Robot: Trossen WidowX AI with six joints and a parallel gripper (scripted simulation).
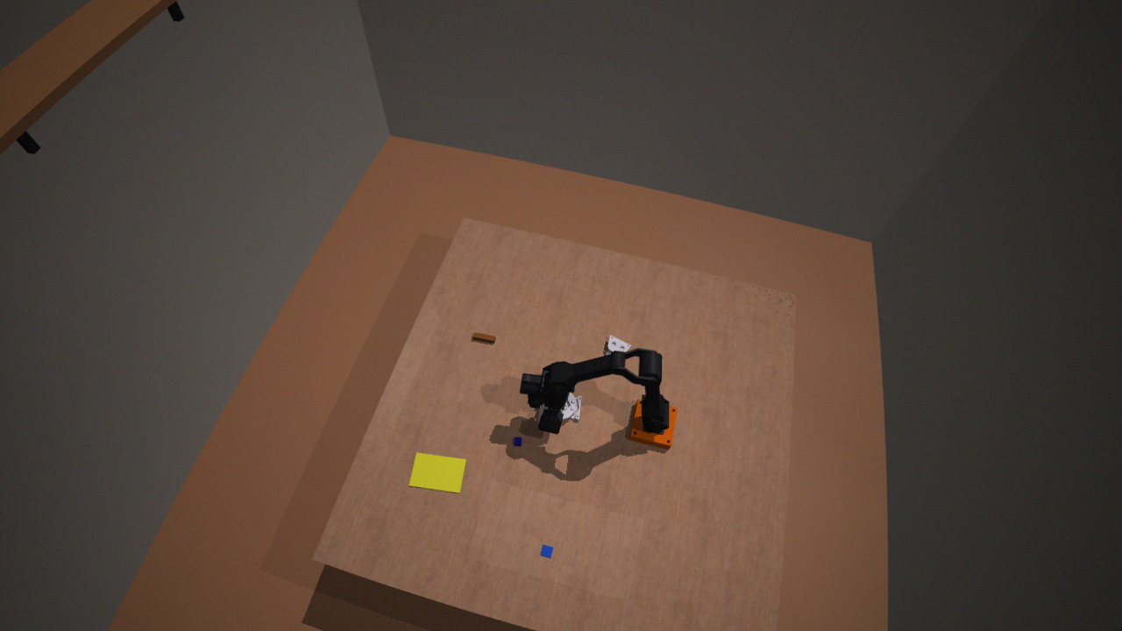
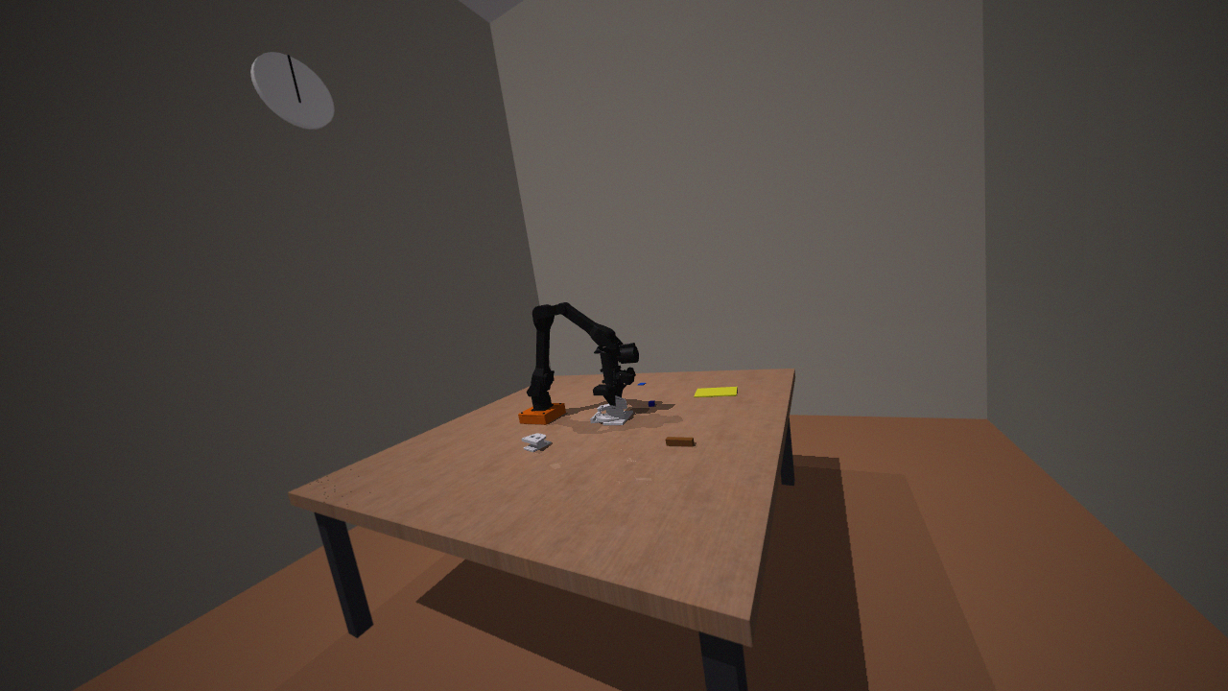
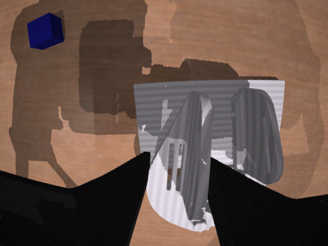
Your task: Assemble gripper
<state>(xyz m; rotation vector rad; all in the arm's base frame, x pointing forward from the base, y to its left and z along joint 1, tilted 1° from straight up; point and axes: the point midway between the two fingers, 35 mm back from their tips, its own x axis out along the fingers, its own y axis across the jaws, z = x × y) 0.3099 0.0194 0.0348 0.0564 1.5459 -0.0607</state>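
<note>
And the gripper [image 1: 551,420] [image 2: 614,403] [image 3: 176,160] has one white jaw [image 2: 620,402] [image 3: 198,154] pinched between its fingers, right over the gripper base [image 1: 576,408] [image 2: 611,420] [image 3: 154,97]! In the wrist view its long axis runs nearly parallel to the second jaw [image 3: 257,137], just to the right; whether the teeth mesh, I can't tell. Pin alignment looks like the next test, while the likely housing plate [image 1: 618,344] [image 2: 533,439] waits apart, no container in sight

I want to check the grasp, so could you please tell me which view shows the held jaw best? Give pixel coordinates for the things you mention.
The wrist view: the grey jaw [image 3: 199,150] stands large between the gripper's fingertips. The exterior view shows only a tiny pale piece there; in the top view, the arm [image 1: 592,368] [image 2: 542,352] mostly hides that spot.
</note>
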